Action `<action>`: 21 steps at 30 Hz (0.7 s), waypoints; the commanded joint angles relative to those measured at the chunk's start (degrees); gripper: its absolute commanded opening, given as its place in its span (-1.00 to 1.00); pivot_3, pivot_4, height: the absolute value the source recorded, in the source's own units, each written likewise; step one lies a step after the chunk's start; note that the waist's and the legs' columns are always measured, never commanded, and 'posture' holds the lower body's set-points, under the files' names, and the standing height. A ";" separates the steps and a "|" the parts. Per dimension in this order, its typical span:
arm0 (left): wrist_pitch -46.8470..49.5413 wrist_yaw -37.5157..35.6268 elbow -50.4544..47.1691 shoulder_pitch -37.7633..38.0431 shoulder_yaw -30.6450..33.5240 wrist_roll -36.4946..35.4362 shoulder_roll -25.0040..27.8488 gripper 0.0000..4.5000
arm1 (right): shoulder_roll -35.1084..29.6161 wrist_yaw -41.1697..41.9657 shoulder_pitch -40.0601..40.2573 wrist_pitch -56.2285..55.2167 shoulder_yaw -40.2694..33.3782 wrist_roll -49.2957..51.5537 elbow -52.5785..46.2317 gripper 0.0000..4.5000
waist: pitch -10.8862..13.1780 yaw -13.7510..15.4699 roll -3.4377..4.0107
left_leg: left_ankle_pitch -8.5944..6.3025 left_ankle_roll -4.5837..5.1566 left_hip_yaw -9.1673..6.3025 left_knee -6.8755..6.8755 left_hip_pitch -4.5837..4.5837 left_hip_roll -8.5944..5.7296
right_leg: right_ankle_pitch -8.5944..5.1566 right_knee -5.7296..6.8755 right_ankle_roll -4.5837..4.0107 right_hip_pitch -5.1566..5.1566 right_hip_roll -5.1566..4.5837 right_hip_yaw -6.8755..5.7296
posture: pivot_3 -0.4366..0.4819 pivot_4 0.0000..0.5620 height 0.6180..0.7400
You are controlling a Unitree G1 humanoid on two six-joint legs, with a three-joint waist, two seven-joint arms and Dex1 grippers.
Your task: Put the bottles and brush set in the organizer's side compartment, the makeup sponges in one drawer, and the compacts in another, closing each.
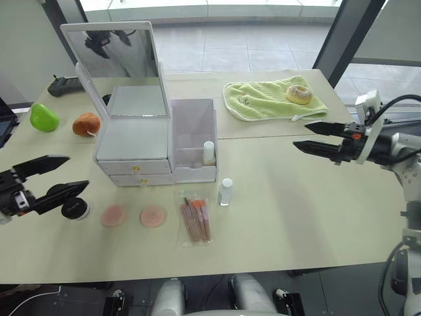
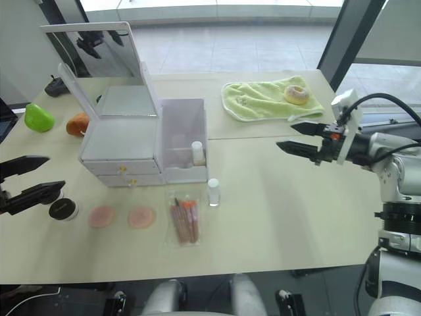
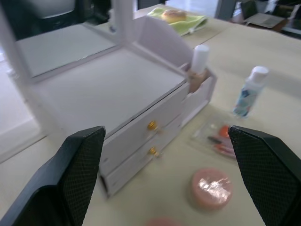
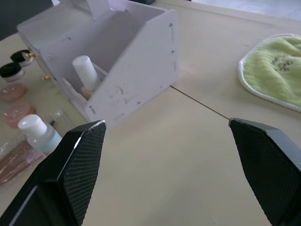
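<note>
One bottle (peach-beige) [image 1: 208, 153] we see upright inside the side compartment [image 1: 195, 135]; clear bottle [image 1: 225, 191], brush set [image 1: 195, 220] and sponges [image 1: 133, 215] lie near the worktop's [image 1: 296, 204] front edge. Left gripper [image 1: 55, 178] and right gripper [image 1: 309, 136] both spread, empty.

Peach bottle [image 1: 208, 152] upright in side compartment [image 1: 195, 135] — clear bottle [image 1: 225, 191], brush set [image 1: 195, 220] outside

Our two arms end in black, tapered two-finger grippers.
We see textured black pads on the left gripper [image 1: 51, 178]; the right gripper [image 1: 313, 137] joins a silver-grey forearm with black cable and white block.
</note>
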 commanded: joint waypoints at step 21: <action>7.24 6.47 -15.16 -9.33 -17.75 -5.57 -1.54 1.00 | 10.70 -6.14 4.12 -6.04 20.64 -7.32 -16.54 0.97 | -0.02 0.66 -0.09 | 0.01 0.00 -0.23 0.11 -0.07 -0.05 | 0.03 -0.01 0.09 -0.02 0.15 0.02 | -0.05 -0.47 1.00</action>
